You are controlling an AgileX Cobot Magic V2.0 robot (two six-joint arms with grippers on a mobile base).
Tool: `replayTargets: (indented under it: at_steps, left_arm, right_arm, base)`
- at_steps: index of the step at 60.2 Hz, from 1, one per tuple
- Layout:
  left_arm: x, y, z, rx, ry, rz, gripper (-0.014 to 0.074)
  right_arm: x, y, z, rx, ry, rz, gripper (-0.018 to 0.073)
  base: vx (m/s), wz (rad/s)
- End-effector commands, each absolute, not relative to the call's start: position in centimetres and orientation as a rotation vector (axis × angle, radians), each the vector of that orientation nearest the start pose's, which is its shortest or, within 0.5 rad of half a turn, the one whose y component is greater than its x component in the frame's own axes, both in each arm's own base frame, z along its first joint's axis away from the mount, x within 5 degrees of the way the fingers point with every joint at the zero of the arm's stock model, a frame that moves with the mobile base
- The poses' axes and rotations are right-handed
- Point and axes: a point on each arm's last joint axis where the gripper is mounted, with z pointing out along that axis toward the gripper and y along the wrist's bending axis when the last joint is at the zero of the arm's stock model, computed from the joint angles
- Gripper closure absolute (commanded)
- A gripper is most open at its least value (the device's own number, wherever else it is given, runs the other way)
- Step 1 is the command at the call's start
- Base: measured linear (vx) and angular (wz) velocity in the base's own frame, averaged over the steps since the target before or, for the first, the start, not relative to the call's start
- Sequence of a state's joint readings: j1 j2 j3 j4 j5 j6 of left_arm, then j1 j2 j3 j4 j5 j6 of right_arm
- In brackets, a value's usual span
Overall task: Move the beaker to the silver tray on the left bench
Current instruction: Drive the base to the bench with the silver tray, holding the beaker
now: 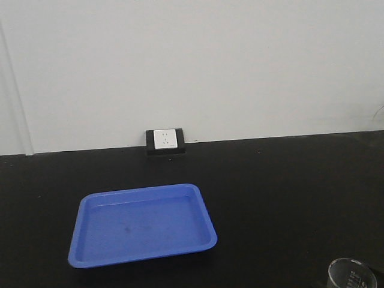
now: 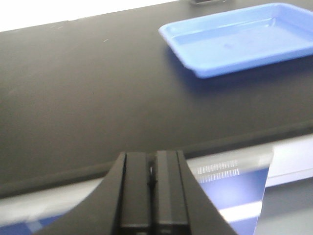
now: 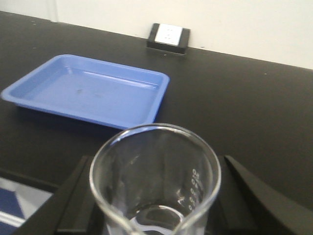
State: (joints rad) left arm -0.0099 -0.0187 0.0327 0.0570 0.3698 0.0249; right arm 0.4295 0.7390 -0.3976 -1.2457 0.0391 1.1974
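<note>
The beaker [image 3: 195, 183], small clear glass with faint printed marks, fills the bottom of the right wrist view. My right gripper [image 3: 156, 164] is shut on the beaker, one black finger [image 3: 73, 196] against each side. Its rim also shows at the bottom right of the front view, beaker [image 1: 351, 273]. My left gripper [image 2: 152, 157] is shut with nothing in it and hangs off the front edge of the black bench top [image 2: 73, 98]. The silver tray is out of view. Whether this black counter is the left bench I cannot tell.
An empty blue plastic tray [image 1: 142, 225] lies on the black bench top [image 1: 288, 180], left of the beaker. A white socket in a black box [image 1: 165, 141] sits against the white back wall. The bench's pale front edge [image 2: 230, 164] shows under the left gripper.
</note>
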Motion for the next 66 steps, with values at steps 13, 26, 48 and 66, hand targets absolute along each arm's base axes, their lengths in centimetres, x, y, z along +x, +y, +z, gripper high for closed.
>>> replayTargets:
  at_steps: [13, 26, 48, 66]
  left_arm:
    - [5.41, 0.06, 17.02, 0.071, 1.804, 0.056, 0.0595]
    - [5.41, 0.06, 17.02, 0.071, 1.804, 0.056, 0.0595]
    - [5.41, 0.06, 17.02, 0.071, 1.804, 0.056, 0.0595]
    - [5.41, 0.06, 17.02, 0.071, 1.804, 0.056, 0.0595]
  right_arm:
    - [14.13, 6.21, 28.78, -0.417, 1.753, 0.248, 0.0573]
    - [14.13, 6.21, 28.78, -0.417, 1.753, 0.248, 0.0573]
    - [14.13, 6.21, 28.78, -0.417, 1.753, 0.248, 0.0573]
    - [14.13, 6.21, 28.78, -0.417, 1.753, 0.248, 0.0573]
  base:
    - [-0.29, 0.3]
    - [-0.33, 0.33]
    - [-0.34, 0.34]
    - [-0.34, 0.41]
